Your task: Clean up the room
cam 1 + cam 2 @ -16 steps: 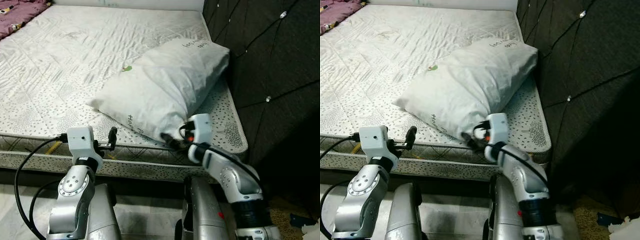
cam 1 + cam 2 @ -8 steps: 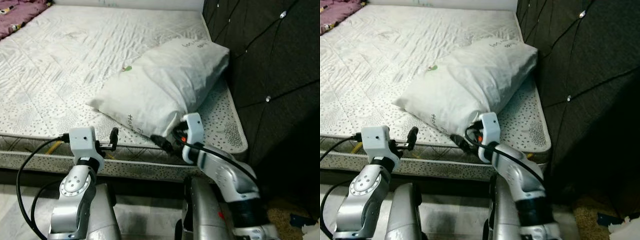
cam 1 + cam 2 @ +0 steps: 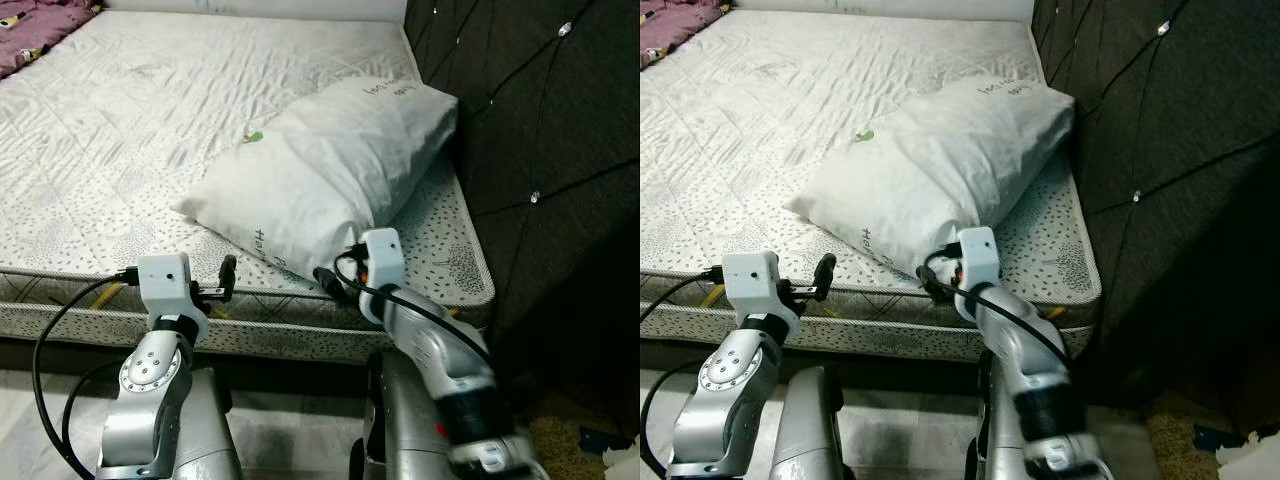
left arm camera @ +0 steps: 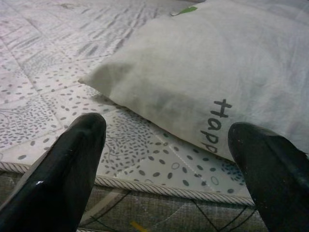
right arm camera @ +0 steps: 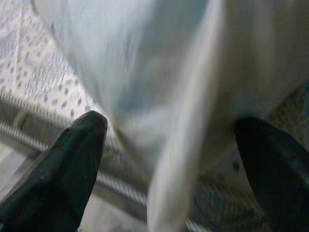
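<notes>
As the robot stands at the bed's near edge, its left gripper (image 3: 222,280) hovers spread wide and empty just off the mattress (image 3: 120,150) rim, while the right gripper (image 5: 164,159), also spread wide, frames the nearest corner of the white pillow (image 3: 330,170) without holding it. The pillow lies slantwise up to the dark tufted headboard (image 3: 540,120). It looks light, soft and saggy; a pinched corner or side seam should hold best.
</notes>
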Robot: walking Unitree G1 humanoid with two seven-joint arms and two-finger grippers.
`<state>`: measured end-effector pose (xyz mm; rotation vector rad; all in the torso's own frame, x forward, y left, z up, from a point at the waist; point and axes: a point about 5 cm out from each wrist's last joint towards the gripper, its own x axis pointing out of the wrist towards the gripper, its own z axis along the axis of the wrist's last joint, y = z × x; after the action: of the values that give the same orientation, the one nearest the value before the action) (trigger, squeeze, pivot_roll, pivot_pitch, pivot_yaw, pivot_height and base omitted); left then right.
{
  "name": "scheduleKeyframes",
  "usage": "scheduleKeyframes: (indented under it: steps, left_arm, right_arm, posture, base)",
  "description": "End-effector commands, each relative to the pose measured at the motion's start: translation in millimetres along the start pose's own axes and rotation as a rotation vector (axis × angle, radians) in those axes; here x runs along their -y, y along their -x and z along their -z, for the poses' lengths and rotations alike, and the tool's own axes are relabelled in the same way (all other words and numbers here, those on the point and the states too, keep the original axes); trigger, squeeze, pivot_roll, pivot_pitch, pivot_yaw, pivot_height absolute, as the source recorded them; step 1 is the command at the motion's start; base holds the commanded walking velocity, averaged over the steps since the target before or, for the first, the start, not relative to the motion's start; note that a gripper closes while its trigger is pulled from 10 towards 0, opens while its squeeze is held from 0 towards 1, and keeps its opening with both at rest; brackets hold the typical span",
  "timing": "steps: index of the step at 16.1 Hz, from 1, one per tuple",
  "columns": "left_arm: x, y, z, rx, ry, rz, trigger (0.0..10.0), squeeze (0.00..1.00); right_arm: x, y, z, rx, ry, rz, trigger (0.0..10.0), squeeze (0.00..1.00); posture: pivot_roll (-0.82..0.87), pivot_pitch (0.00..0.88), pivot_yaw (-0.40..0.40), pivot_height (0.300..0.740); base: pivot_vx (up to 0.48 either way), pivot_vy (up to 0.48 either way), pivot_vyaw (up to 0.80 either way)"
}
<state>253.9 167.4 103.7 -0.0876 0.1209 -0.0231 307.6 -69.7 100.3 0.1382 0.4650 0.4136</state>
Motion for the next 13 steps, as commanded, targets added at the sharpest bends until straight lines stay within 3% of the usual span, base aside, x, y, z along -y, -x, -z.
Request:
scheduleKeyframes:
  steps: [1,2,3,6,13]
  left_arm:
    - [1.0,-1.8,-2.2,0.011,-0.01,-0.004,10.0,0.0]
    - [1.2,-2.0,-2.4,0.013,-0.009,-0.004,10.0,0.0]
    - [1.3,-2.4,-2.7,0.014,-0.009,-0.004,10.0,0.0]
    - [-1.0,-2.5,-4.0,0.019,-0.012,-0.014,10.0,0.0]
    - [2.4,-5.3,-4.4,0.023,-0.011,-0.003,10.0,0.0]
  right_arm:
    - [-2.6,-4.2,-10.6,0.044,-0.007,0.015,10.0,0.0]
    - [-4.5,-7.1,-12.7,0.049,-0.031,0.017,10.0,0.0]
    - [-7.0,-9.8,-15.4,0.06,-0.052,0.009,0.0,0.0]
    - [-4.2,-17.1,-23.7,0.102,-0.072,0.04,0.0,0.0]
    - [4.3,-19.3,-19.3,0.105,-0.103,0.066,0.0,0.0]
  posture:
    - [0.09,0.006,-0.022,0.499]
    - [0.09,0.006,-0.022,0.499]
    - [0.1,0.006,-0.024,0.499]
    - [0.11,0.004,-0.03,0.499]
    - [0.1,0.0,-0.022,0.499]
  base:
    - [0.0,0.0,0.0]
    - [0.0,0.0,0.0]
    - [0.0,0.0,0.0]
    - [0.0,0.0,0.0]
    - [0.0,0.0,0.0]
